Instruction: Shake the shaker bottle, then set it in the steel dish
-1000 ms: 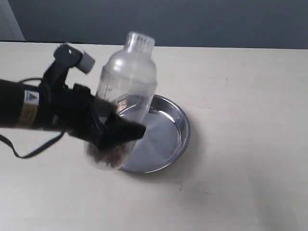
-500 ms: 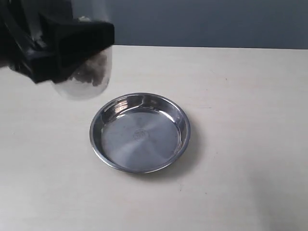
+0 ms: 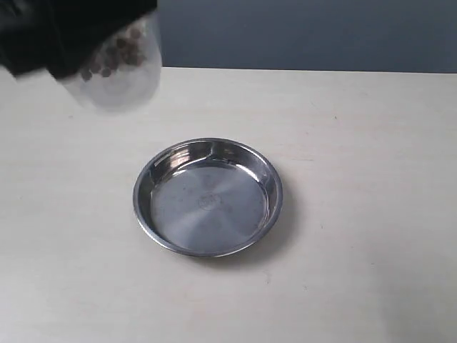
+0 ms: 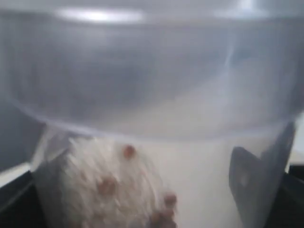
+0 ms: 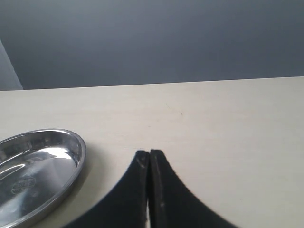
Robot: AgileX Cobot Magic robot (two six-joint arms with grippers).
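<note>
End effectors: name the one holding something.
The left end effector, gripping the shaker bottle aloft; the right end effector is shut and empty.

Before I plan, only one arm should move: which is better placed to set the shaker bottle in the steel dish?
Left: the left gripper holds the shaker bottle near the steel dish; right gripper is shut, empty.

We are recording a clear shaker bottle (image 3: 123, 80) flecked with brown granules (image 3: 118, 50), a shiny silver steel dish (image 3: 207, 207), a pale beige table (image 3: 357, 250) and a grey-blue wall (image 3: 300, 32).
</note>
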